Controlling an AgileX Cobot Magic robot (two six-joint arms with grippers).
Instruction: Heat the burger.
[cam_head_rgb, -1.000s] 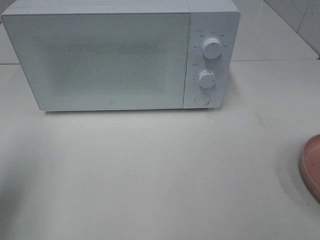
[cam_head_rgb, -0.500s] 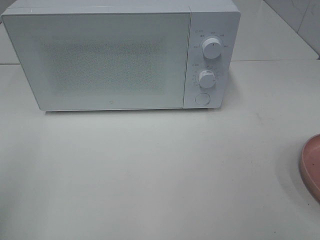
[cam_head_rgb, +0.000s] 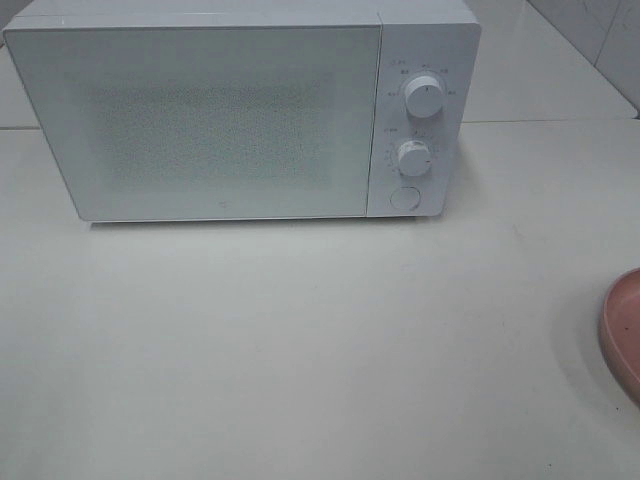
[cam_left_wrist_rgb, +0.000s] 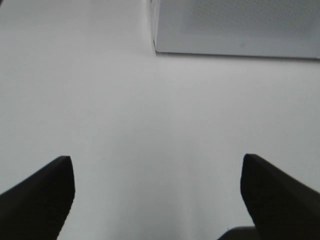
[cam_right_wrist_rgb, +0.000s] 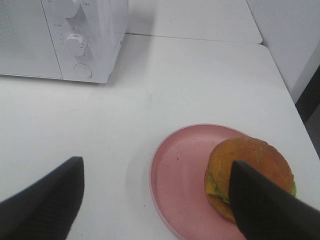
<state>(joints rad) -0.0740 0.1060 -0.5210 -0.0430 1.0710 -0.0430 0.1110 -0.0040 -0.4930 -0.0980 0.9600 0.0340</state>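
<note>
Sits lower right in the right wrist frame, burger (cam_right_wrist_rgb: 249, 172) on pink plate (cam_right_wrist_rgb: 180, 170), nearest the spread, empty right gripper (cam_right_wrist_rgb: 155, 200); left gripper (cam_left_wrist_rgb: 157, 192) likewise released.

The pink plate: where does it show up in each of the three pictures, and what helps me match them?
Exterior high: only the plate's edge shows, at the right border.
Left wrist: not in it.
Right wrist: the plate sits low and right of centre, with the burger on it, partly behind a dark gripper finger.
Shared landmark: the white microwave appears in all three.
</note>
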